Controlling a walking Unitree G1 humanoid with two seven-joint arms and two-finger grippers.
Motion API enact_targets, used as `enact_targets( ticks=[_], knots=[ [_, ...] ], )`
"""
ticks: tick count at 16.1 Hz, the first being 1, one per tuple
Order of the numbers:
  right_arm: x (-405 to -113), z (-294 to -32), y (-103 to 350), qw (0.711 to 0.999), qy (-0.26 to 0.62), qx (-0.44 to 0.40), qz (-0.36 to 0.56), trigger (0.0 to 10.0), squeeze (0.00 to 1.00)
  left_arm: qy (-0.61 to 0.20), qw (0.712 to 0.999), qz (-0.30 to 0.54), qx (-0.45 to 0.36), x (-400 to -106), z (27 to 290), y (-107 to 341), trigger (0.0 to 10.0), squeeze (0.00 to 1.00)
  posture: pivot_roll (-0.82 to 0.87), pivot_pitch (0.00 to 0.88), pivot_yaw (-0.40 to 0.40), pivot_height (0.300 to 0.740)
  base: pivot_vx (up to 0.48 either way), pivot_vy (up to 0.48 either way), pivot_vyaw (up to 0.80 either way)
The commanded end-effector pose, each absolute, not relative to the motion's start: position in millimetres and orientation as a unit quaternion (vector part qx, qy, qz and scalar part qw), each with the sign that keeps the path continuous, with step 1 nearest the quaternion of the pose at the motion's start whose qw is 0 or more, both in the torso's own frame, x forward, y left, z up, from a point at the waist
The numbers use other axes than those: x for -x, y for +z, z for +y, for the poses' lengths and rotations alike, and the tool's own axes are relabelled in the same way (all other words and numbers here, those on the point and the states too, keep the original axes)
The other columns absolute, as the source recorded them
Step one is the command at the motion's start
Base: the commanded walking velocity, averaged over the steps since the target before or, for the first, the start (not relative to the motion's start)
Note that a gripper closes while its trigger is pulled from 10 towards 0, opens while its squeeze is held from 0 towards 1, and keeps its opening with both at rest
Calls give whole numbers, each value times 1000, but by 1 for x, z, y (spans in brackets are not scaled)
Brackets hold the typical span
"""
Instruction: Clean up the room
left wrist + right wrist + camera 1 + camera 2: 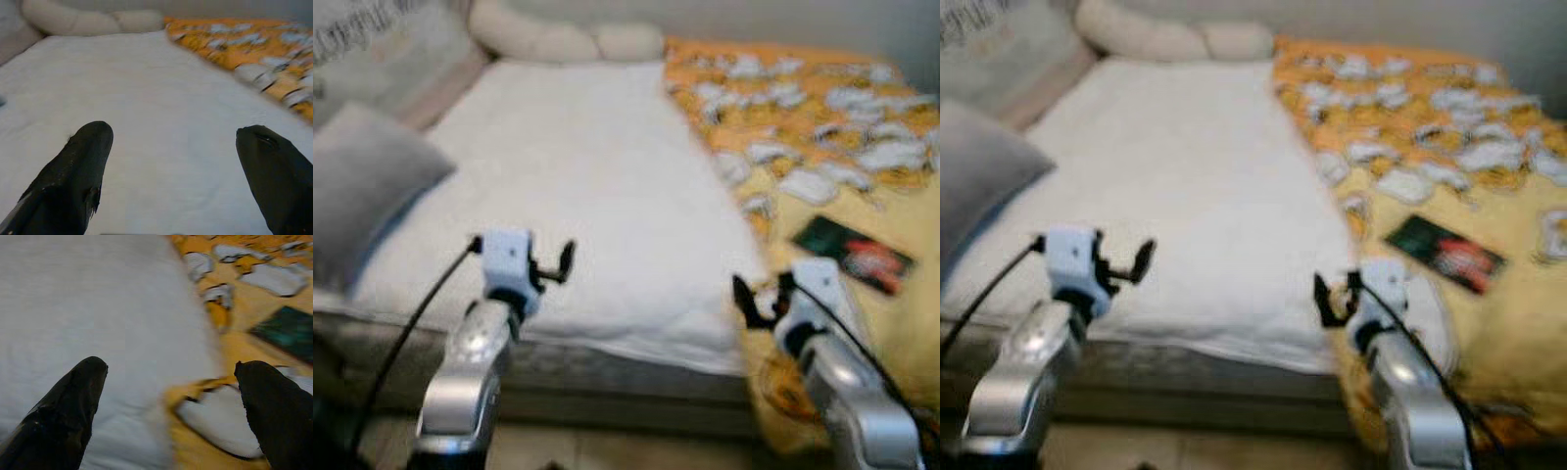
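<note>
1. I stand at the near edge of a bed [636,387], and the whole picture is blurred. A white blanket [578,186] covers the left and middle of it, and a yellow-orange quilt [822,117] with pale patches covers the right.
2. A dark green packet [854,255] (I cannot read it) lies flat on the quilt at the right. It sits a little beyond my right gripper [759,299] and apart from it.
3. A grey pillow [362,186] leans at the far left, and pale cushions [568,39] line the far end.
4. I judge the blanket soft, limp and light. It will sag and bunch, so I would pinch a fold at its near right corner, close to where it overlaps the quilt.
5. The packet looks thin and light, probably slick, and best taken by one edge.
6. My left gripper [553,266] hangs over the near part of the blanket. Its fingers are spread wide with nothing between them.
7. My right gripper is raised over the blanket-quilt seam, fingers likewise apart and empty.
</note>
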State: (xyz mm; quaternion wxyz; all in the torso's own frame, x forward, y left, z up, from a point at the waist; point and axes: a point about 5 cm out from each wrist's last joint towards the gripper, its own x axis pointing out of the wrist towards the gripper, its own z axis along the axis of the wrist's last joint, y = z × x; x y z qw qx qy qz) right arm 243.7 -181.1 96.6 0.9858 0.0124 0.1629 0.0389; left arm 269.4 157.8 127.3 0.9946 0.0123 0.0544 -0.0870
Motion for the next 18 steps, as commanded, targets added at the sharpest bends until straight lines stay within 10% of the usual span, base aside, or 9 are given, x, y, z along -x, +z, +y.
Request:
enact_targets(
  ticks=[1,8,10,18],
  knots=[
    [-245,-174,102,987,52,-12,152,10000,1000,-69,996,54,-7,-268,166,129,10000,1000,-28,0,18,740,0,0,0],
    [-249,-162,104,985,86,-11,147,10000,1000,-93,995,33,-13,-267,165,135,10000,1000,-22,0,16,740,84,0,0],
    [-250,-160,104,985,91,-8,148,10000,0,-93,995,32,-12,-268,167,136,10000,1000,-19,0,16,740,307,0,0],
    [-258,-154,101,981,98,-2,165,10000,0,-94,995,35,-16,-271,170,135,10000,1000,-10,0,10,740,345,0,-318]
  ],
)
